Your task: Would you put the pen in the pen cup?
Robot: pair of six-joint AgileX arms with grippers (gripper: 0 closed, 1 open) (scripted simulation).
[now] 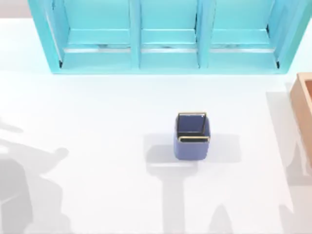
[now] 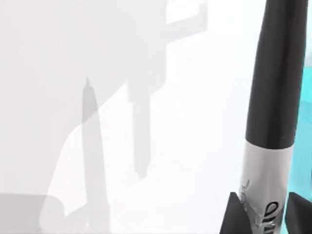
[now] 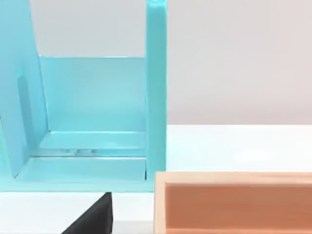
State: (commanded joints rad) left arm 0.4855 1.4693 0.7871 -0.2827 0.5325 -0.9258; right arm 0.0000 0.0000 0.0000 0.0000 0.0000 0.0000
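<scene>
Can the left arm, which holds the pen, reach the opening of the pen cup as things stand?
Probably yes. The left gripper holds the pen between its fingers. In the top view the pen cup stands upright alone on the table, its mouth uncovered, apart from the turquoise shelf and wooden box.

The top view looks down on the surface (image 1: 97, 126), while both wrist views sit low, sharing the turquoise shelf unit (image 3: 92, 97).
</scene>
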